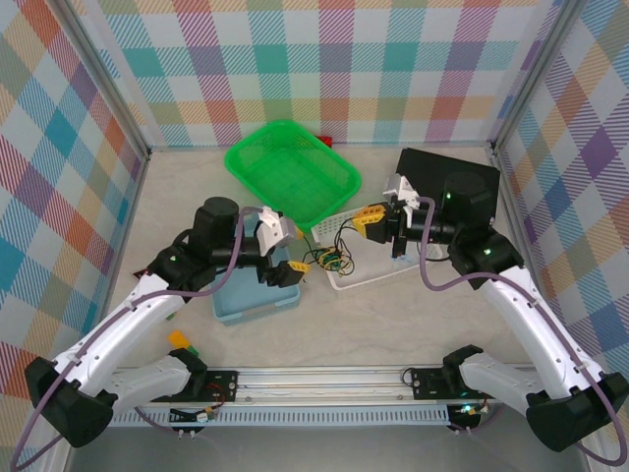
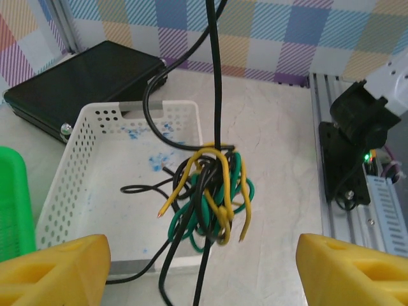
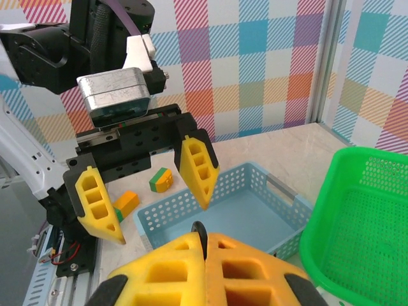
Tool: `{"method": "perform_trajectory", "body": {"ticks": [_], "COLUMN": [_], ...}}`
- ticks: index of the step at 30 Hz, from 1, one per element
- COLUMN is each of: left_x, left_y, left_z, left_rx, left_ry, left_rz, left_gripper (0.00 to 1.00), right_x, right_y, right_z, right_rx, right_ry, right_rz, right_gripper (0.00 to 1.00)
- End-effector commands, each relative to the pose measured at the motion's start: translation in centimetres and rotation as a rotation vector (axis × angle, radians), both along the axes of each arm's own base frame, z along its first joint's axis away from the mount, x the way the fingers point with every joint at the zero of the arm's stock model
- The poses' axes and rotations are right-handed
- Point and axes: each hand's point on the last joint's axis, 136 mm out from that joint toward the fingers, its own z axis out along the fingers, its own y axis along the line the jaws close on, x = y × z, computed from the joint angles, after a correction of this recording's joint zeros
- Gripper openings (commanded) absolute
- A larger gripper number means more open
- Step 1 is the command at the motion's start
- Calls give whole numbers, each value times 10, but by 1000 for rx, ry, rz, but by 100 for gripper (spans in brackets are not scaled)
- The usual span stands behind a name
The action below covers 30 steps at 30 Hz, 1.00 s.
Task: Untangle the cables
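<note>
Two arms reach in from the aluminium rail (image 1: 324, 379) at the table's near edge. Taking the white perforated basket (image 1: 375, 269) (image 2: 70, 185) as the marker, a couple of small orange-and-green blocks (image 1: 182, 341) (image 3: 160, 180) lie well off to its near left, close to the rail.

Next in, just left of the white basket, sits a pale blue basket (image 1: 241, 307) (image 3: 172, 213). The left gripper (image 1: 285, 269) (image 3: 162, 220) (image 2: 204, 274) hangs over the blue basket's right end, its yellow fingers (image 3: 95, 204) spread wide apart with nothing between them, facing the white basket.

Between that gripper and the white basket's near-left corner are the cables (image 1: 329, 261) (image 2: 213, 194), bunched in one tight knot of yellow, green and black loops with loose ends sticking out. The knot dangles on the black cable (image 2: 217, 76), which runs straight up from it. I cannot tell whether the bundle touches the table or the basket rim.

Above the white basket's left half, the right gripper (image 1: 371, 218) (image 3: 205, 255) has its yellow fingers pressed together, pinching that black cable (image 3: 199, 228).

Farther back, a bright green mesh basket (image 1: 295, 172) (image 3: 357, 217) stands behind and to the left of the white one. A flat black case (image 1: 432, 167) (image 2: 83, 80) lies directly behind its right end. Plaid cloth walls (image 1: 324, 69) close off the back.
</note>
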Motion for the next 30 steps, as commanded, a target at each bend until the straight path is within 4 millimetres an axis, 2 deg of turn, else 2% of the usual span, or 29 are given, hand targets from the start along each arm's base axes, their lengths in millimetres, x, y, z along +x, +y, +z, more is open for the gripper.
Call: {"method": "perform_trajectory", "body": {"ticks": [1,8,12,14,21,28,30], "left_x": [6,0,5,4,-6,-11,-13], "left_y": [-7,-23,-33,-37,-49,-52,-51], "left_z": [4,-8,-6,-6,-9,-9,-8], "left_rx": [-23,-2,-20,-29,-16,1,6], "left_ry": [21,58,39,37,42,25,15], "left_rz": [49,4,12,-2,-65,-104,-109], "left_gripper": [76,79,79,75,48,5,0], "right_x": [-7,-13,-16,-17,-16,-5,5], "right_y": [0,0,0,0,0,-4,-8], "right_z": [19,20,21,21,20,17,12], "right_rx": [37,47,60,64,68,51,29], "right_ry": [-37,-38,-33,-30,-28,-25,-18], "right_rz": [11,17,27,28,24,-55,-115], "right_gripper": [0,0,0,0,0,0,0]}}
